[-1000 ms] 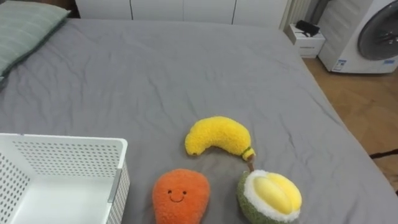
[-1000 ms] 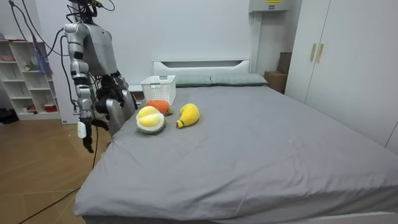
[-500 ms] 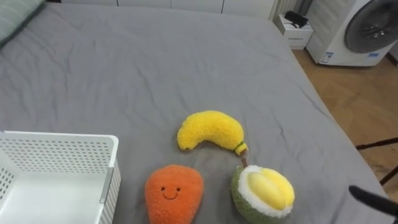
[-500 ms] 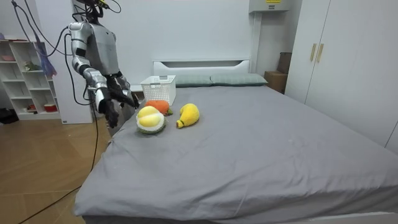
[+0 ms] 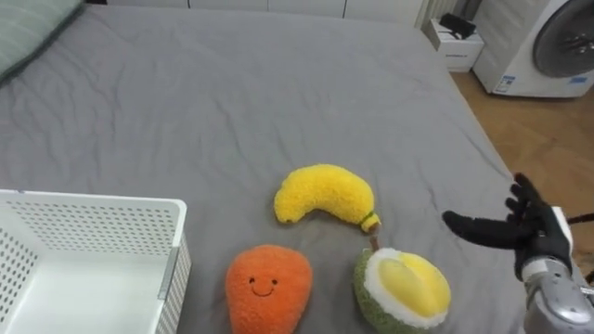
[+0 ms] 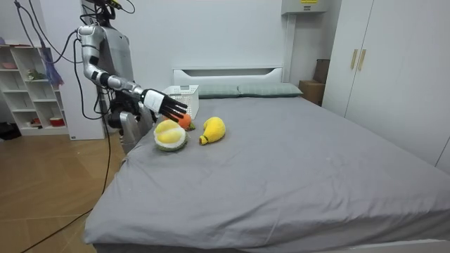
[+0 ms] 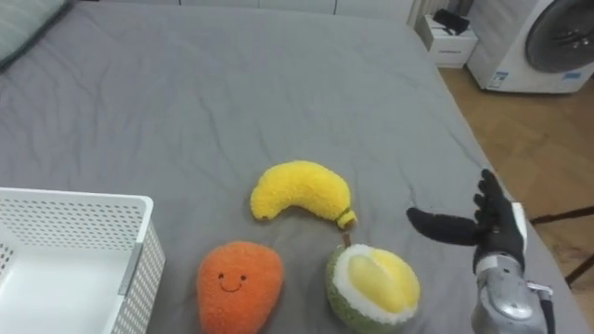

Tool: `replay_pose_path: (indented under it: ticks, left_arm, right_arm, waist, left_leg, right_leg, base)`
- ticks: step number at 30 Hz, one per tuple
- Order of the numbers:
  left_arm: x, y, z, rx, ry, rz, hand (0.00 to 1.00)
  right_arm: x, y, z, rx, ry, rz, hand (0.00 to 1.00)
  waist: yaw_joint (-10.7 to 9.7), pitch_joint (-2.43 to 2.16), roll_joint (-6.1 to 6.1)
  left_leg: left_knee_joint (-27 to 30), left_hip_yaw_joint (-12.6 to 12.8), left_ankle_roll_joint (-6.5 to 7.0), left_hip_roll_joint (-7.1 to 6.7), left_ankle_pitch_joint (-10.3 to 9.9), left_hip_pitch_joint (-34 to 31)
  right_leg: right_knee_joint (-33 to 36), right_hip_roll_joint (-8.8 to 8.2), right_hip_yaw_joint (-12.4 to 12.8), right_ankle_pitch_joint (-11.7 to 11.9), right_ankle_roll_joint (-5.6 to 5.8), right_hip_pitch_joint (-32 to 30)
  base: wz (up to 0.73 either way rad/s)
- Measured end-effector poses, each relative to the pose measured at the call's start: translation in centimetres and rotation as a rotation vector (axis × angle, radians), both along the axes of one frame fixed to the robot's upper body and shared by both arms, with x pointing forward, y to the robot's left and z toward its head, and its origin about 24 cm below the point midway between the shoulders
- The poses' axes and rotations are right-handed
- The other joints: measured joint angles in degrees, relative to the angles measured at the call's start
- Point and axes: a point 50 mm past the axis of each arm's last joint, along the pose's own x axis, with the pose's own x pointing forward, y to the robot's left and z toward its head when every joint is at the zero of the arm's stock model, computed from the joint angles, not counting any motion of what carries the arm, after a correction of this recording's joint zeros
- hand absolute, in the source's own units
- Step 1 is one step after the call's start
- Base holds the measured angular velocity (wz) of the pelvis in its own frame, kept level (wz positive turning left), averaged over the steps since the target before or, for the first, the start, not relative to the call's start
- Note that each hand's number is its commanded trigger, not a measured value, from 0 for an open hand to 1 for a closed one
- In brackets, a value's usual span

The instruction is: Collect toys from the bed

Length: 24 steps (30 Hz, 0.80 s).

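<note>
Three plush toys lie on the grey bed (image 5: 232, 102): a yellow banana (image 5: 325, 195), an orange fruit with a smiling face (image 5: 269, 289) and a cut durian, green rind with yellow flesh (image 5: 402, 290). My right hand (image 5: 520, 228) is raised at the bed's right side, fingers straight and spread, thumb pointing left toward the durian, holding nothing. In the room view the same hand (image 6: 162, 105) hovers just above the durian (image 6: 170, 135). A white perforated basket (image 5: 88, 269) stands at the lower left, beside the orange toy.
A striped pillow (image 5: 32, 32) lies at the bed's far left corner. Past the bed's right edge are wooden floor, a washing machine (image 5: 552, 46) and a small white box (image 5: 459, 42). Most of the bed beyond the toys is bare sheet.
My right arm has swung up from my side; the open hand now reaches over the bed edge near the durian. The head camera has shifted slightly; the toys have not moved.
</note>
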Motion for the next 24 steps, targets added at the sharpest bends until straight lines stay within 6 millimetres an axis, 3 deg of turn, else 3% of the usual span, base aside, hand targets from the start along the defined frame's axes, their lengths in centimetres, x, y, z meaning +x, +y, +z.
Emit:
replay_pose_path:
  ticks: [7,16,24]
  left_arm:
    - [-0.4,-0.3,-0.1,-0.006,0.04,0.001,0.0]
    - [0.4,-0.2,0.0,-0.001,0.028,-0.024,0.0]
    - [1.8,-0.2,0.1,-0.016,-0.014,-0.039,0.0]
  right_arm:
    - [-1.4,0.6,-3.7,-0.083,0.257,0.146,0.0]
    - [-2.6,3.4,-6.1,-0.084,0.434,0.403,0.0]
    - [-3.5,3.8,-7.2,-0.061,0.515,0.467,0.0]
  waist:
    - [0.6,0.09,-0.67]
    - [0.8,0.17,-2.45]
    - [1.6,0.21,-2.47]
  left_leg:
    - [0.4,-1.5,0.03,-0.56,0.0,-0.2]
    - [0.8,-2.0,0.04,-0.49,0.0,-0.5]
    - [0.9,-2.5,0.13,-0.46,-0.1,-0.2]
  right_leg:
    - [-0.3,-0.39,-1.5,0.0,0.01,0.7]
    - [-0.9,-0.52,-2.9,0.0,0.01,1.2]
    - [-0.9,-0.67,-3.2,0.1,0.03,1.8]
  base:
    - [0.09]
    - [0.05]
    - [0.01]
